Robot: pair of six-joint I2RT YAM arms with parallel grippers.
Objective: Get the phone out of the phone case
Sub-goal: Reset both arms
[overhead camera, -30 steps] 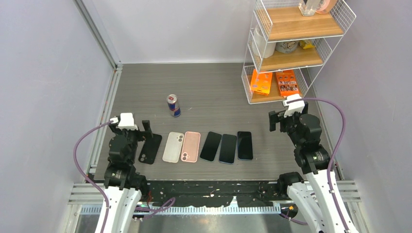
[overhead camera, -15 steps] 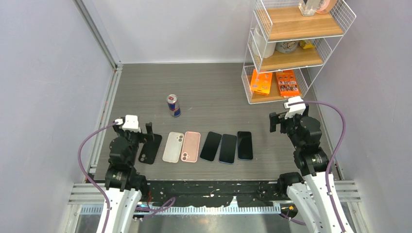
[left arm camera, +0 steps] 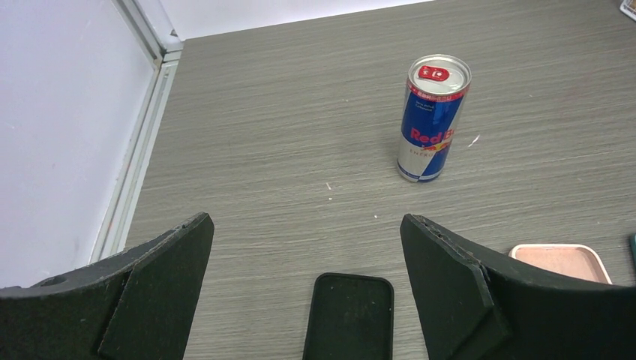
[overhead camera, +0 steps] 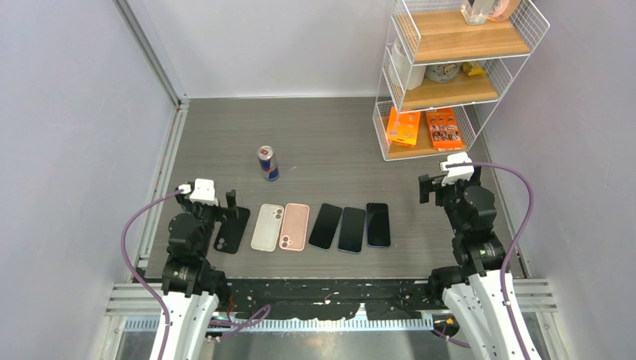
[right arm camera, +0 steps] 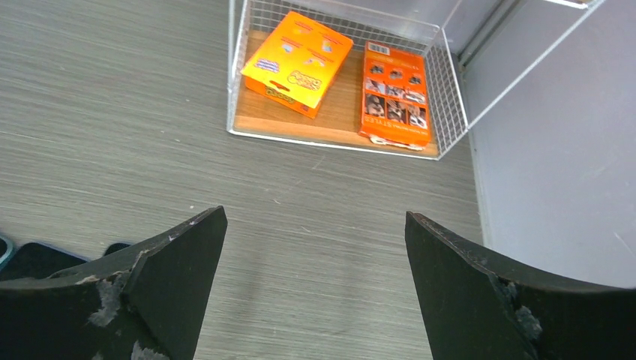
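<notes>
A black phone case point(overhead camera: 232, 229) lies at the left end of a row, open side up and empty; it also shows in the left wrist view point(left arm camera: 350, 315). Beside it lie a clear white case point(overhead camera: 267, 226), a pink case point(overhead camera: 294, 226) and three dark phones point(overhead camera: 352, 229), side by side. My left gripper point(overhead camera: 211, 204) is open and empty, high above the black case, which lies between its jaws in the left wrist view point(left arm camera: 307, 247). My right gripper point(overhead camera: 448, 187) is open and empty over bare table right of the phones point(right arm camera: 315, 247).
A Red Bull can point(overhead camera: 268, 163) stands behind the row, also seen in the left wrist view point(left arm camera: 431, 118). A white wire shelf rack point(overhead camera: 450, 75) with orange boxes point(right arm camera: 300, 62) stands at the back right. Walls close both sides.
The left gripper has turned slightly, staying above the black case. The right gripper has drifted slightly to the right. Nothing on the table has moved.
</notes>
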